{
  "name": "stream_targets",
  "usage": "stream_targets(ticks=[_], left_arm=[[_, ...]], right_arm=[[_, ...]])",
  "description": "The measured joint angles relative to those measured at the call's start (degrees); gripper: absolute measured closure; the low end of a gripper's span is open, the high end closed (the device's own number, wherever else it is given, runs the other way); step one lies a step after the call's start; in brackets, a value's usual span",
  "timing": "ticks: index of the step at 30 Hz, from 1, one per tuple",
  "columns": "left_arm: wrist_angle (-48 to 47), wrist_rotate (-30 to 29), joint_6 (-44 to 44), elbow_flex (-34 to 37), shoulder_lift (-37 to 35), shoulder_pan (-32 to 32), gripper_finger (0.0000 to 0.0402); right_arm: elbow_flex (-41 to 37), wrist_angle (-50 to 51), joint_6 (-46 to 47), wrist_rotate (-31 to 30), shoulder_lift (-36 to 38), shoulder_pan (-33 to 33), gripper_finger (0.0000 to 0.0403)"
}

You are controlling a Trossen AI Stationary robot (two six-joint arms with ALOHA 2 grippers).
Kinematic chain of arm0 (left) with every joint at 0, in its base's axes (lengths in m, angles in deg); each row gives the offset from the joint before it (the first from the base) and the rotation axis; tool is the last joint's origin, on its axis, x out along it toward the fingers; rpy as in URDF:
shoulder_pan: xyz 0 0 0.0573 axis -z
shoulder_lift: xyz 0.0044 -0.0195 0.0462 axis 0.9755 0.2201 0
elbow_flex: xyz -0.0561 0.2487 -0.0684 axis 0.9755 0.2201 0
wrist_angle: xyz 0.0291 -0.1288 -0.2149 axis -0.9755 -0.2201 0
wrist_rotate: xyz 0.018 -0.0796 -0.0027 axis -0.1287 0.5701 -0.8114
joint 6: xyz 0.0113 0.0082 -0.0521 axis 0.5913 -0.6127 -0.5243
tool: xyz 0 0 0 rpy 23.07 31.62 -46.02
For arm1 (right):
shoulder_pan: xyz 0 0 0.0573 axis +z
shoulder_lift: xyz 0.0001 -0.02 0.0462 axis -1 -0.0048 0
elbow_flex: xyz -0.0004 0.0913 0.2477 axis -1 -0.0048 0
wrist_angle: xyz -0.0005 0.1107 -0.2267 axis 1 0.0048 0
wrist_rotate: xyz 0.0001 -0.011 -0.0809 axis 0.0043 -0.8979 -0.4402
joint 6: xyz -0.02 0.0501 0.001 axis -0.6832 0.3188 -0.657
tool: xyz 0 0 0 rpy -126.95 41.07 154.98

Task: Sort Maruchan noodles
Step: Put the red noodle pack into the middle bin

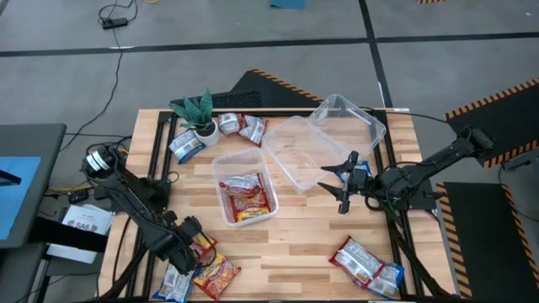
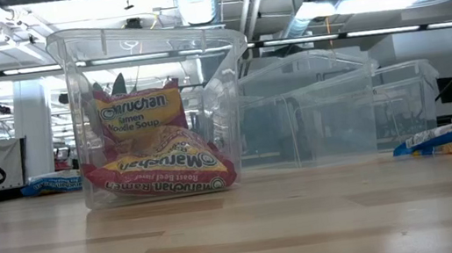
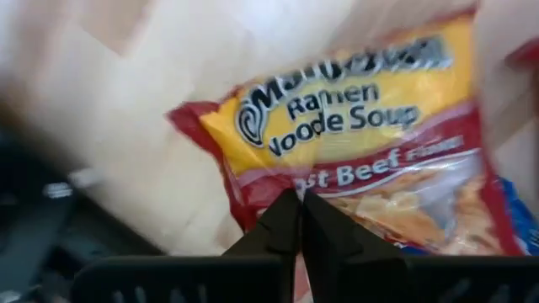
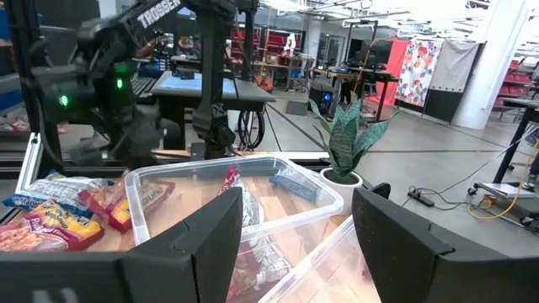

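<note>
The left end effector had its fingers together over a red-and-yellow noodle packet at the table's front left corner. The right end effector waited wide open and empty beside the clear tubs.

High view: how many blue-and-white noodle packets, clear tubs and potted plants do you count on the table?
Blue-and-white noodle packets: 4
Clear tubs: 3
Potted plant: 1
Total: 8

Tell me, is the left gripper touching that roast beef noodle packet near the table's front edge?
Cannot tell. In the left wrist view the left gripper has its fingers together over the packet, but whether they touch it can't be made out; the high view hides the fingertips.
</note>
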State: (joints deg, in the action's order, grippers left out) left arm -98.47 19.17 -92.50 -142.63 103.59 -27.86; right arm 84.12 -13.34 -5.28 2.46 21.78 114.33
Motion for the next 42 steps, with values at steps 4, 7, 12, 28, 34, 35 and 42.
stream_targets(ticks=[4,7,12,28,34,35,42], left_arm=[[-6.16,-3.11,-0.75,-4.40,-3.75,-0.10,0.0401],[-10.63,-6.44,-2.68,-7.68,-7.09,-0.10,0.0401],[-12.95,-9.28,-3.18,-9.80,-11.83,-0.10,0.0401],[10.26,-4.73,-3.24,5.11,-12.45,4.37,0.0401],[10.47,-2.61,-0.14,5.11,-12.50,3.80,0.0358],[10.37,-2.24,0.52,5.11,-12.50,3.41,0.0344],[8.20,-2.70,3.50,5.07,-12.50,-0.12,0.0227]], right_arm=[[0.00,0.00,0.00,0.00,0.00,0.00,0.0155],[0.00,-0.02,0.00,0.00,0.00,0.00,0.0155],[0.00,0.00,0.00,0.00,0.00,0.00,0.0155],[0.00,0.00,0.00,0.00,0.00,0.00,0.0155],[0.00,-0.02,0.00,0.00,0.00,0.00,0.0155],[0.00,0.00,0.00,0.00,0.00,0.00,0.0155],[0.00,0.00,0.00,0.00,0.00,0.00,0.0155]])
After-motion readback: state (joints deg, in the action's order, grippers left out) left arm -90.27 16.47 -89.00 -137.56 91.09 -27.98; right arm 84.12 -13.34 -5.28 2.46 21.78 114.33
